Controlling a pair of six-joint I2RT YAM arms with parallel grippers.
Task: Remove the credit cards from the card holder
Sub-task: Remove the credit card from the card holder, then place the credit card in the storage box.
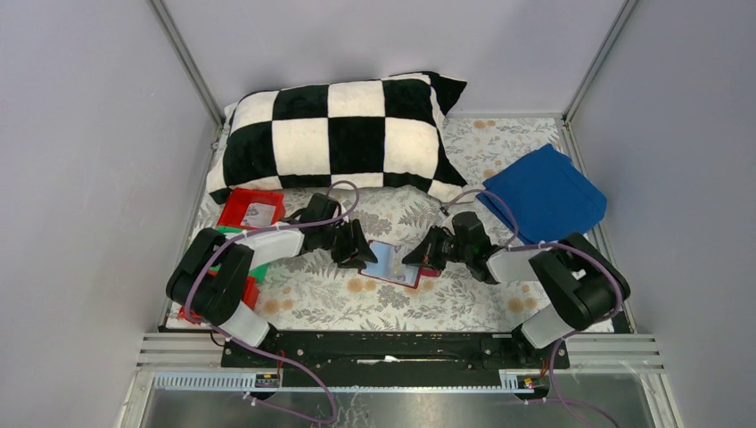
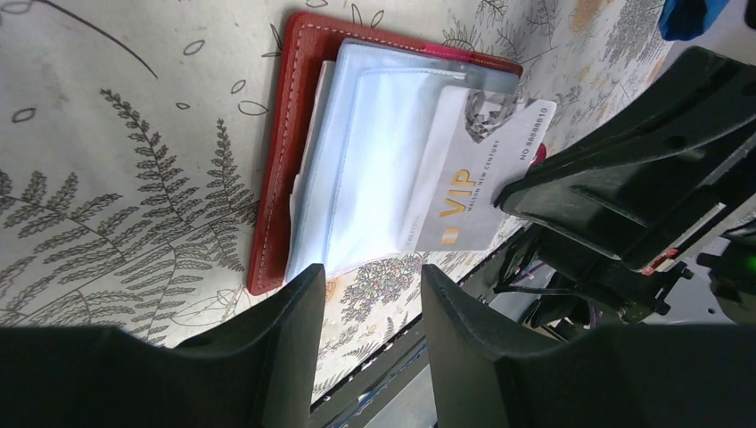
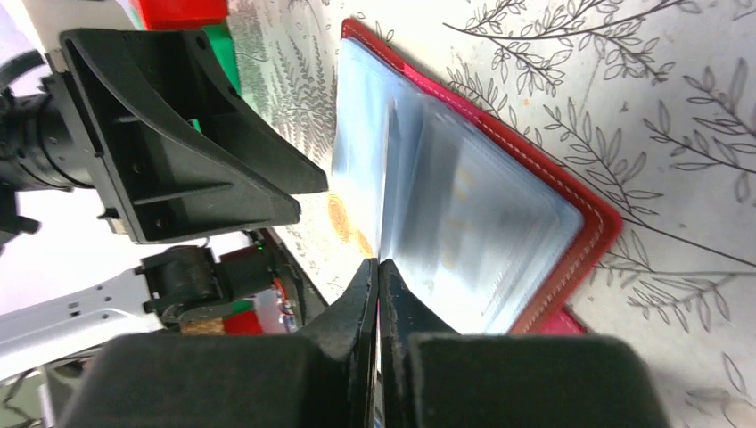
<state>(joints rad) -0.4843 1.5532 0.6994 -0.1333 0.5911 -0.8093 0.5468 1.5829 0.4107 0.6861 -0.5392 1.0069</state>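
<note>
Left gripper (image 2: 370, 272): its two fingers are apart with nothing between them. It hangs low at one edge of the card holder.
Right gripper (image 3: 379, 263): its fingers are pinched tight on the corner of the grey card, at the other edge of the holder.
Card holder (image 2: 276, 178): it lies open and flat on the table (image 1: 446, 303), between the two grippers.
Grey card (image 2: 472, 187): about half of it sticks out of a clear sleeve (image 2: 374, 152).
Done so far: I think very little. No card lies loose on the table.
Left to do: pull this card all the way out, then any others.
Cards: one can be seen. The sleeves may hide more; I cannot tell.
Holders: one.
Grippers: two.
Red trays (image 1: 252, 207): two, on the left, one farther back and one nearer the front.
Blue cloth (image 1: 544, 192): one, back on the right.
Pillow (image 1: 339, 138): one, at the far end.
</note>
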